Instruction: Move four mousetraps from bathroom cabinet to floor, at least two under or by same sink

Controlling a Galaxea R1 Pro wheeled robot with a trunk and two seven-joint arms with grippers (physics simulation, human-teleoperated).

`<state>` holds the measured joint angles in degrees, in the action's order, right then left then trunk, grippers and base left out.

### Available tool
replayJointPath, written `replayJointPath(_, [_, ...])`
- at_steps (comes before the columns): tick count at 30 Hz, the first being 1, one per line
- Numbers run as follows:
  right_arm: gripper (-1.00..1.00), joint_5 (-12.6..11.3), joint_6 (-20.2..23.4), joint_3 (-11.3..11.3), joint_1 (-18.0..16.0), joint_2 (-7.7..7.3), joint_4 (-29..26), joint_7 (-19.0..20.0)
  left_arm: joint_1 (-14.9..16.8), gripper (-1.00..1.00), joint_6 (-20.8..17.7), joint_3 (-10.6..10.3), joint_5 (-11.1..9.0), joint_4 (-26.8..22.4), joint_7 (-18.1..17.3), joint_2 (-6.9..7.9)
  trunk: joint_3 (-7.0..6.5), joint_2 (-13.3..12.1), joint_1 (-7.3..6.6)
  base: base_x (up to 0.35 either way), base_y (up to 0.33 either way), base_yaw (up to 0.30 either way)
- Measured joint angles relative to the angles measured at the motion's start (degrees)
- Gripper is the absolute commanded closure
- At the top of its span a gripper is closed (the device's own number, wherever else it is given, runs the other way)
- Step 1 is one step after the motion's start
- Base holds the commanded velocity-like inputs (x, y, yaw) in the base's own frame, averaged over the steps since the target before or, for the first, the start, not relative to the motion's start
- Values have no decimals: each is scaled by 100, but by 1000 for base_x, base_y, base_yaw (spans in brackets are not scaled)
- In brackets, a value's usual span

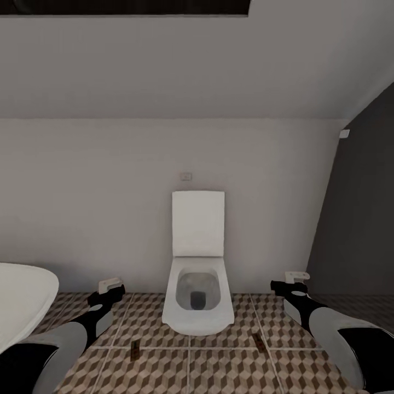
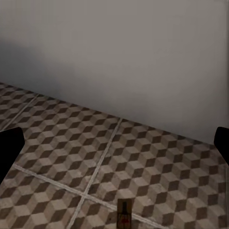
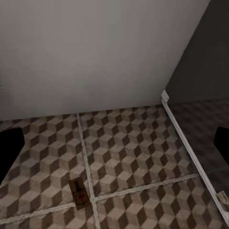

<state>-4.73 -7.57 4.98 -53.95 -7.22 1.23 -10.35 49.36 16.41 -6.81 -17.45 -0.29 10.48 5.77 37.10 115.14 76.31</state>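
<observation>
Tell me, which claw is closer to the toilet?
Hard to call: left claw and right claw flank the toilet, one on each side, about equally far.

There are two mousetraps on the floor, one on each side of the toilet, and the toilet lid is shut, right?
Not quite. The toilet lid is up, leaning against the wall, and the head view shows the open bowl. The rest is right: one mousetrap lies on the tiled floor at the toilet's left and the other mousetrap at its right.

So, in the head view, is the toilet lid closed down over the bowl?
No, the toilet has its lid standing upright against the wall, and the open bowl shows below it.
</observation>
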Motion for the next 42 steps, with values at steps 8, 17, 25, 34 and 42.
replayJointPath(8, [-100, -16, 17, -6, 1, 2, -3, 3, 0, -100, -2, 0, -6, 0, 0, -32, -141, -321, -176, 0, 0, 0])
replayJointPath(17, [-100, -10, 137, -11, 1, 1, -19, 5, 0, -100, -2, 0, -6, 0, 0, -39, -257, -682, -373, 0, 0, 33])
replayJointPath(25, [-100, -5, 267, -16, -3, -8, -51, 6, 0, -100, -2, 0, -6, 0, 0, -40, -350, -1003, -549, 0, 0, 39])
replayJointPath(34, [-100, -4, 281, -17, -3, -15, -59, 1, 0, -100, 3, 0, -7, 0, 0, -40, -498, -1364, -747, 0, 0, 8])
replayJointPath(42, [-100, -4, 267, -17, -1, -18, -60, -2, 0, -100, 0, 0, -7, 0, 0, -40, -639, -1685, -923, 0, 0, 1])
